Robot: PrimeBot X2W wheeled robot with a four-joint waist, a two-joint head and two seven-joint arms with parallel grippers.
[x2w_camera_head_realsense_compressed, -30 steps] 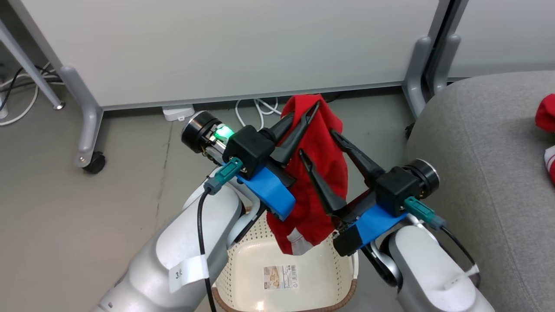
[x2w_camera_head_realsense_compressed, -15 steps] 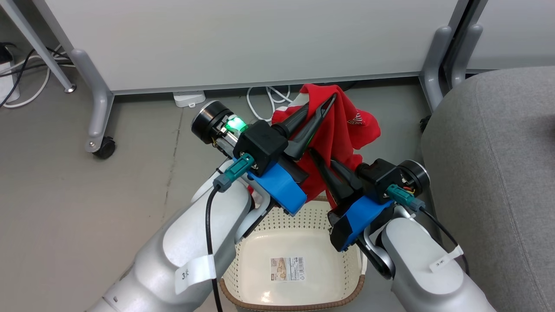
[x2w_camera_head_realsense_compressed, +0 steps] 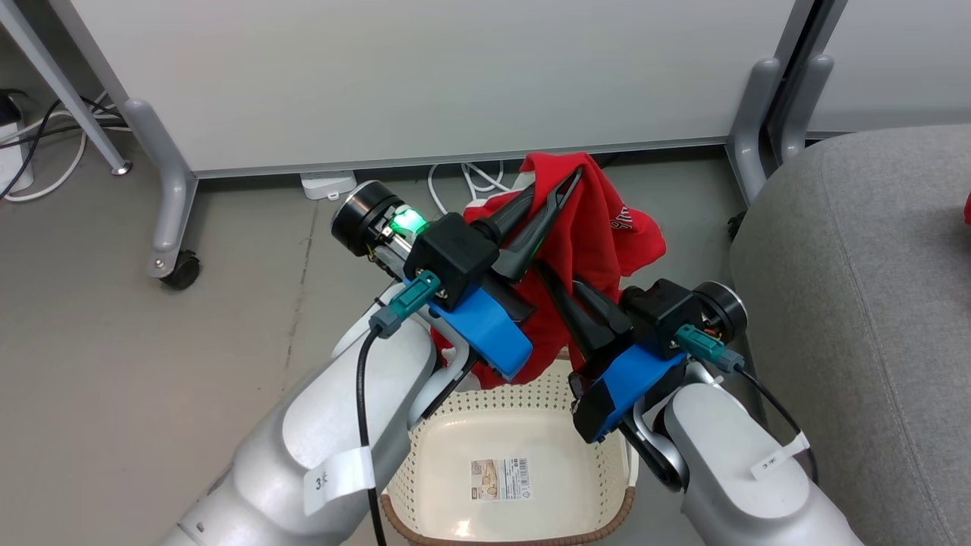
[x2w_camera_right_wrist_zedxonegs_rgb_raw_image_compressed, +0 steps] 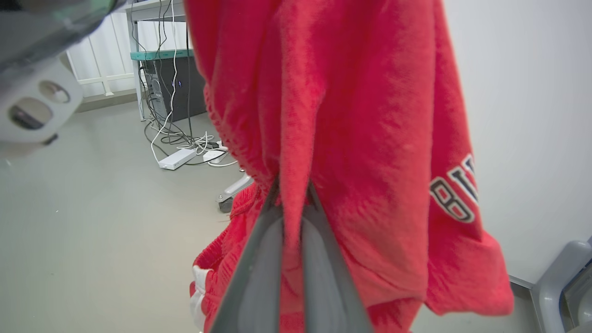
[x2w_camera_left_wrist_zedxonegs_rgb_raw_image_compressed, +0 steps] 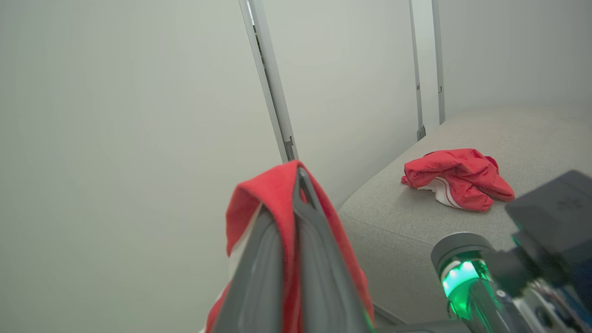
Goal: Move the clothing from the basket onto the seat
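Observation:
A red garment (x2w_camera_head_realsense_compressed: 588,227) with white lettering hangs above the cream basket (x2w_camera_head_realsense_compressed: 508,425), which holds just a printed label. My left gripper (x2w_camera_head_realsense_compressed: 565,186) is shut on the garment's top edge, red cloth pinched between its fingers (x2w_camera_left_wrist_zedxonegs_rgb_raw_image_compressed: 296,240). My right gripper (x2w_camera_head_realsense_compressed: 565,284) is shut on a lower fold of the same garment (x2w_camera_right_wrist_zedxonegs_rgb_raw_image_compressed: 360,138), its fingers (x2w_camera_right_wrist_zedxonegs_rgb_raw_image_compressed: 259,259) pressed onto the cloth. The second red garment (x2w_camera_left_wrist_zedxonegs_rgb_raw_image_compressed: 458,178), with white striped trim, lies crumpled on the grey seat (x2w_camera_left_wrist_zedxonegs_rgb_raw_image_compressed: 532,152). The seat (x2w_camera_head_realsense_compressed: 872,303) stands just right of the basket.
A white partition panel (x2w_camera_head_realsense_compressed: 425,76) on grey legs with a castor (x2w_camera_head_realsense_compressed: 182,269) stands behind the basket. White cables and a power strip (x2w_camera_head_realsense_compressed: 326,184) lie on the grey floor below it. A desk with tangled wires (x2w_camera_right_wrist_zedxonegs_rgb_raw_image_compressed: 171,83) stands further off.
My right gripper has moved left onto the hanging garment and shut on a lower fold. The garment has bunched up and its lower end has risen. The camera shifted slightly.

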